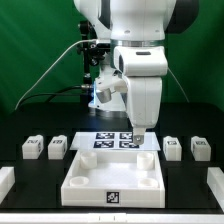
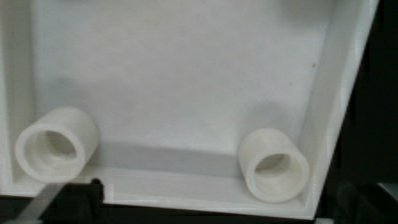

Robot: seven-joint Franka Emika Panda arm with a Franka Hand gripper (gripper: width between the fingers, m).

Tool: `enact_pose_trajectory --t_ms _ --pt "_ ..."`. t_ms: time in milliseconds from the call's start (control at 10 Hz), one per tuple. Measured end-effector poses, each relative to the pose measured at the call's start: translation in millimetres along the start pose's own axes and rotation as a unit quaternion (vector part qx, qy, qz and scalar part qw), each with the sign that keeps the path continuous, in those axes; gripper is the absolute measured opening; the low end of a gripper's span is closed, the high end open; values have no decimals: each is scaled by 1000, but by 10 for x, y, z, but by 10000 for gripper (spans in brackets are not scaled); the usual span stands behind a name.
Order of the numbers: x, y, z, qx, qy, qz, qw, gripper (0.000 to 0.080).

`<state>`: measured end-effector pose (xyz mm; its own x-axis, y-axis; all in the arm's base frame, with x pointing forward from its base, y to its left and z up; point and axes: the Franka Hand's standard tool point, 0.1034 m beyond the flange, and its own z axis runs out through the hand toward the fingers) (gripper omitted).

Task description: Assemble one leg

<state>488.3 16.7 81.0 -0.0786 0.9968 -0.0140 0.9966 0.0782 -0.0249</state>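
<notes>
The Panda arm's gripper (image 1: 140, 133) hung pointing straight down at mid-table, its tip low over the place where the marker board (image 1: 113, 140) met the far edge of the panel (image 1: 90, 165). The jaws stood apart with nothing between them; in the wrist view one dark finger (image 2: 75, 196) showed well off to the side and not at the middle. None of the four legs (image 1: 57, 147) was in its grip. All four sat on the black table (image 1: 30, 170) in a row level with the marker board: two side by side to the exterior view's left of the panel, and two more (image 1: 172, 147) to its right, each well apart from the gripper. The panel lay flat on the near side of the board, open face up, with a tag (image 1: 112, 196) on its near wall. The wrist view looked into that open face, where two round sockets (image 2: 57, 146) stood in corners by the raised rim, both hollow.
</notes>
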Motion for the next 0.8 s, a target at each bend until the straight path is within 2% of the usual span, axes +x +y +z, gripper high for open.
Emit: enact_pose_trajectory --t_ms 100,200,300,400,700,800 --pt "-66 -116 164 -9 3 -2 1000 650" --pt "-105 -383 431 -4 8 6 1000 650" --pt "-109 -544 607 11 12 10 1000 650" --pt "-150 -595 722 14 15 16 1000 650" --pt "-195 -608 749 15 16 26 999 637" --pt "-197 -610 751 15 16 27 999 466"
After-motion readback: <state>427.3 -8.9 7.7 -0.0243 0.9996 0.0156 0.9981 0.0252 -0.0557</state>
